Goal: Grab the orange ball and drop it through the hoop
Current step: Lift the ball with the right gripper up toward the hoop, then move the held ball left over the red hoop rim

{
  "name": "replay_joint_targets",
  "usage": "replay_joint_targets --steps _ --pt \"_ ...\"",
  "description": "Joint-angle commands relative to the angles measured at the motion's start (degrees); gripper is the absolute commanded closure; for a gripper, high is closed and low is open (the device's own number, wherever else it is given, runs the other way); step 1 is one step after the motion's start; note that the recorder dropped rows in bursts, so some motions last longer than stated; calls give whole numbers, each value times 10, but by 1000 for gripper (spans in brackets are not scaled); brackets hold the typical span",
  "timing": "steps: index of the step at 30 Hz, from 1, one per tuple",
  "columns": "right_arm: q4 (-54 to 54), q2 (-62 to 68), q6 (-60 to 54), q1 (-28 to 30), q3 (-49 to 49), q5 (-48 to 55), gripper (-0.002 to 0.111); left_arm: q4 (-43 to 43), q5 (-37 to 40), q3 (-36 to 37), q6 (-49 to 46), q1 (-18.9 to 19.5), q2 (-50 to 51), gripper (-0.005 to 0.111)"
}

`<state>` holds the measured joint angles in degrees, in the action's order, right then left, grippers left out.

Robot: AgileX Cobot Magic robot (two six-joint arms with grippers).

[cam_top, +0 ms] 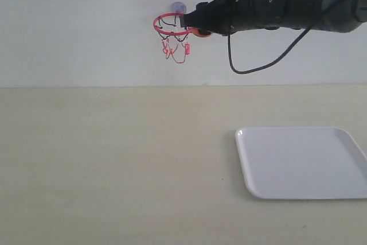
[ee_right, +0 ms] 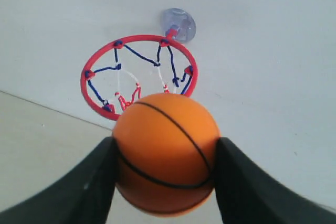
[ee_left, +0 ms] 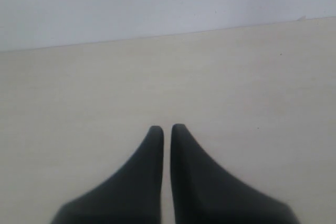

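The hoop (cam_top: 172,24) hangs high on the white wall by its suction cup (ee_right: 178,23), red ring (ee_right: 137,77) with dark and red net below. My right gripper (cam_top: 195,27) is raised level with the ring, just to its right, and is shut on the orange ball (ee_right: 166,153); only a sliver of the ball (cam_top: 202,32) shows under the arm in the exterior view. In the right wrist view the ball sits just short of the ring. My left gripper (ee_left: 167,128) is shut with nothing in it, over bare tabletop, out of the exterior view.
A white tray (cam_top: 302,162) lies on the beige table (cam_top: 114,164) at the right front. A black cable (cam_top: 258,64) loops down from the right arm in front of the wall.
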<state>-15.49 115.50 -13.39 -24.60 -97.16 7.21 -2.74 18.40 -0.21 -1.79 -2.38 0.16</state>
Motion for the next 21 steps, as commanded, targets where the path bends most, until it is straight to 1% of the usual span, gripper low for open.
replay_joint_targets --steps 1,5,7,8,9,12,13,15,17,21 --pt "-21 1 -6 23 -6 27 109 -1 -4 2 0 0 -2 103" --pt "-111 1 -23 66 -6 52 109 -1 -4 2 0 0 -2 103" --pt "-190 1 -93 93 -6 79 109 -1 -4 2 0 0 -2 103" --pt "-251 1 -142 106 -8 101 109 -1 -4 2 0 0 -2 103" --pt "-327 2 -219 118 -14 140 109 -1 -4 2 0 0 -2 103" --pt "-598 24 -476 153 -44 307 109 -1 -4 2 0 0 -2 103" --pt "-684 36 -525 162 -52 344 109 -1 -4 2 0 0 -2 103" --pt "-801 61 -564 167 -68 358 109 -1 -4 2 0 0 -2 103" --pt "-825 83 -587 166 -86 349 109 -1 -4 2 0 0 -2 103" --pt "-824 124 -590 149 -135 347 109 -1 -4 2 0 0 -2 103"
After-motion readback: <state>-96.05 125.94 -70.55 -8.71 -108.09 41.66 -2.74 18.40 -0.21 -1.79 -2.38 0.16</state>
